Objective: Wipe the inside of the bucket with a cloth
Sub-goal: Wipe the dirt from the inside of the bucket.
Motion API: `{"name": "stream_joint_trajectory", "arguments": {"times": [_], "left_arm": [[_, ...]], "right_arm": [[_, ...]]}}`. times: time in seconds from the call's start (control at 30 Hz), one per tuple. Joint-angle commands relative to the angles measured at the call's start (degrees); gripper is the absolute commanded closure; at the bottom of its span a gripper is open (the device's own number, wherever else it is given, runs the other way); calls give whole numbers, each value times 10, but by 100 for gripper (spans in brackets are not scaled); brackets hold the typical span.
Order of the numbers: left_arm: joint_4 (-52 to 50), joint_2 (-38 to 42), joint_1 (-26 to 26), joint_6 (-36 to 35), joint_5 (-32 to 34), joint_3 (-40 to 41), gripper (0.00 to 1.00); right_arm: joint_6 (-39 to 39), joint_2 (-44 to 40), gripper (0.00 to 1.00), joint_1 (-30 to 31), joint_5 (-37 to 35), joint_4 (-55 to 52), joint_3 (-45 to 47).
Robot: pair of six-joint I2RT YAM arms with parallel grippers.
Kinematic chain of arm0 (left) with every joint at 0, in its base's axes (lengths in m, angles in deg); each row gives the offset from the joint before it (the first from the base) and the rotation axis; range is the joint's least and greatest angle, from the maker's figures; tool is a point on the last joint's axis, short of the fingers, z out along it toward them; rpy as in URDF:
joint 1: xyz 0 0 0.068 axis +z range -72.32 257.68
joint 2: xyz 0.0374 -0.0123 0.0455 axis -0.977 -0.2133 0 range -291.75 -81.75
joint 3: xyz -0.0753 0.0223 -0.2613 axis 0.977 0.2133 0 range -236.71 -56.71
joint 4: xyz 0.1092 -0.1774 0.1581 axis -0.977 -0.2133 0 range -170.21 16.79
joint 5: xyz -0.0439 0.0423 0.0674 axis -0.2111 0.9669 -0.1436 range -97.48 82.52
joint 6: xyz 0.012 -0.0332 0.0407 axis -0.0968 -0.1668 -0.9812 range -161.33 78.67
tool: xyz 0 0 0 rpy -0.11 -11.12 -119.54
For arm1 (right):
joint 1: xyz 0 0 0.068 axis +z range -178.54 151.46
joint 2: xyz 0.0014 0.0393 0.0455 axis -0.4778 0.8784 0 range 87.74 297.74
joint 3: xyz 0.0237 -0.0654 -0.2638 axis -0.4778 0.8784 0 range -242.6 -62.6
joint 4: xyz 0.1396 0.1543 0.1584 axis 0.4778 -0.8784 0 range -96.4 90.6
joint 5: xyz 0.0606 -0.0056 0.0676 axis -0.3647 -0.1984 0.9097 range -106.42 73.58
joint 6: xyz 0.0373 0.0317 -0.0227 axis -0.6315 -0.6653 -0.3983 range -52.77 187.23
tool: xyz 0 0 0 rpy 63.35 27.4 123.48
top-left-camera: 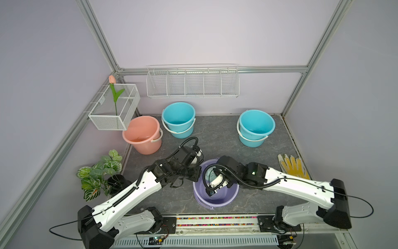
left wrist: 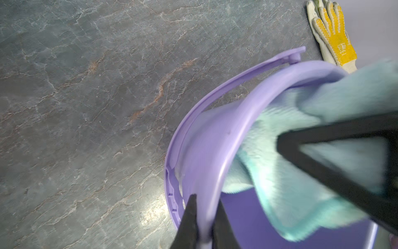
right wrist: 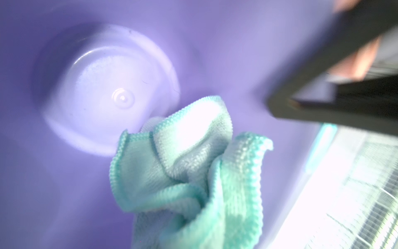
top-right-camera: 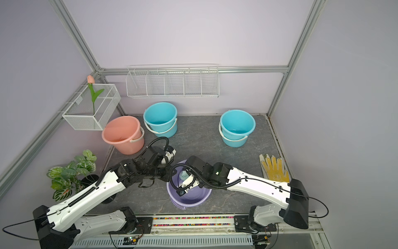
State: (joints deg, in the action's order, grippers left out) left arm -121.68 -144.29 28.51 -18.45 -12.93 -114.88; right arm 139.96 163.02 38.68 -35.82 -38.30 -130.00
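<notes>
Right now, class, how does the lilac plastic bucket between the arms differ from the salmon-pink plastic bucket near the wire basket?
The lilac plastic bucket holds the mint-green terry cloth and the right tool; the salmon-pink plastic bucket holds neither. The left tool pinches the lilac rim; nothing grips the pink one. The lilac handle matches; the pink bucket's is white. Both are open-topped.

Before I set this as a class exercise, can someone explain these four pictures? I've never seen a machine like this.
It is a robot with two white-and-black arms at a grey stone-patterned table. Two pictures look down from overhead; two come from cameras on the wrists. The left fingers pinch the rim of a lilac plastic bucket; the right fingers hold a mint-green terry cloth inside it. Blue plastic buckets, a pink plastic bucket and a yellow-and-white work glove sit nearby.
</notes>
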Motion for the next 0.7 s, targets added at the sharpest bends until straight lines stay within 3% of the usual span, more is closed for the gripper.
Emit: {"name": "stream_joint_trajectory", "arguments": {"times": [0.0, 0.3, 0.67], "left_arm": [[16, 0, -3, -4, -9, -11, 100], [11, -6, -3, -8, -8, -21, 100], [17, -1, -3, -5, -11, -17, 100]], "right_arm": [[-71, -18, 93, 13, -38, -98, -29], [-158, 16, 93, 39, -97, -243, -87], [-172, 114, 93, 43, -55, -178, -83]]}}
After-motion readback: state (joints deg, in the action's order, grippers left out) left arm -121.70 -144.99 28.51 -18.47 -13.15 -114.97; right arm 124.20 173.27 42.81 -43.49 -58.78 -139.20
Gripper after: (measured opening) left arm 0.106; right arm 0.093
